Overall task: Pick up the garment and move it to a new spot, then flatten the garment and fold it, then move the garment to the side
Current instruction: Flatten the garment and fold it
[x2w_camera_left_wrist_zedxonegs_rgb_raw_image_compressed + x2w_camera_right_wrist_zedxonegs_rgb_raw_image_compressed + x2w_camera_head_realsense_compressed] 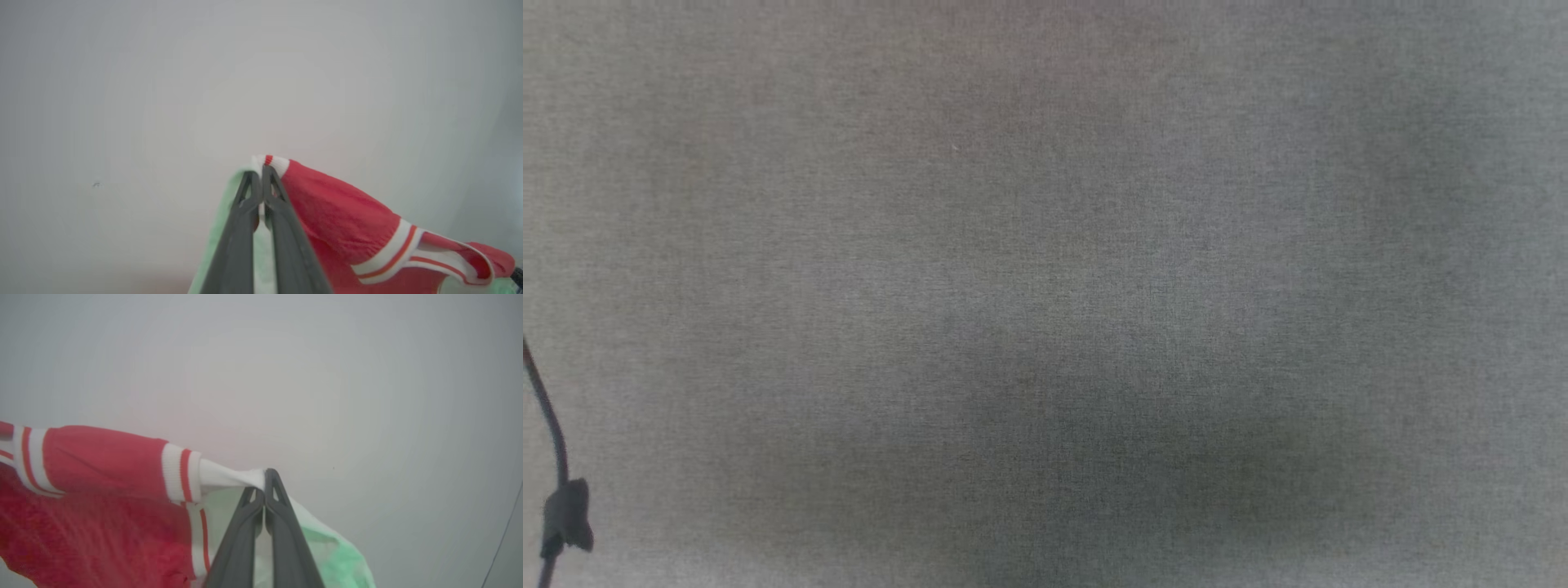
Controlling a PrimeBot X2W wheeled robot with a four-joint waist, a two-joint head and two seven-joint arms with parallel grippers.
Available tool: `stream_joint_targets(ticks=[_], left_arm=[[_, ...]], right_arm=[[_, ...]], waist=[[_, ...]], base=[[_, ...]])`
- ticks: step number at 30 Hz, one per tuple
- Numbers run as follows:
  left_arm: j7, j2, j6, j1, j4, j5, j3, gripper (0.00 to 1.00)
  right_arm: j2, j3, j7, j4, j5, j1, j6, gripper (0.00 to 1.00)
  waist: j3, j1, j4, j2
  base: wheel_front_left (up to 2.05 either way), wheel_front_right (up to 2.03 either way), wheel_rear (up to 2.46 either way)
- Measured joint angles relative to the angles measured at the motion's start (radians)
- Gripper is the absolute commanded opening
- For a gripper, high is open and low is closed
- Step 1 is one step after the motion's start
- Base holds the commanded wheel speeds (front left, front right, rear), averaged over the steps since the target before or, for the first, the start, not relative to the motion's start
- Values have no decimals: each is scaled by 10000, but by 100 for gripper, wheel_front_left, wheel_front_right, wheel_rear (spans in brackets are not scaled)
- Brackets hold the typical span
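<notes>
- The grey table top (1045, 245) is the biggest thing. It looks soft and flat, so I think it is a good place to lay the garment down.
- The garment (339, 212) is red with white and red stripes. It hangs between the two grippers. It is not in any box or basket.
- The left gripper (261, 173) is pinched tight on the striped edge (276, 162) of the garment. The pale cloth next to it looks a bit green.
- The right gripper (265, 477) is pinched tight on the white sleeve (229, 477). The sleeve is pulled into a twisted point.
- The step looks like carrying the garment to its new spot. To do it well, both grippers should hold tight, be level, and pull apart gently so the cloth hangs wide. Then they go down together so it lands flat.
- The twisted sleeve could slip out, so go slow.
- A thin dark cable (551, 425) with a little clip (568, 514) is at the left side of the table top. Lay the garment away from it.
</notes>
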Motion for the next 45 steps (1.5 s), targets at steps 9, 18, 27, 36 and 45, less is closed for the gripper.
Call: stream_joint_targets(ticks=[9,18,27,36,45], left_arm=[[932,104,-123,2405,-1112,-849,-171,0],[2130,1501,-123,7044,-5043,-1994,-1158,0],[1776,3068,-123,10710,-7601,-2011,-2180,0],[968,4194,-123,12790,-8748,-1595,-3012,0],[472,5818,-125,14519,-10215,-1501,-3578,0]], right_arm=[[-500,1952,-90,1060,581,967,0,0],[-2619,3352,213,-1728,2316,5468,-2,0],[-3925,2520,1691,-5358,3172,10562,-2,0],[-3973,1175,4289,-8360,3308,14645,-2,0],[-3421,117,6450,-10905,3313,17965,-4,0]], waist=[[-550,0,240,0],[-987,0,520,0],[-1805,0,609,0],[-2527,0,596,1],[-2733,0,659,2]], base=[[0,0,0],[0,0,0],[0,0,0],[0,0,0],[0,0,0]])
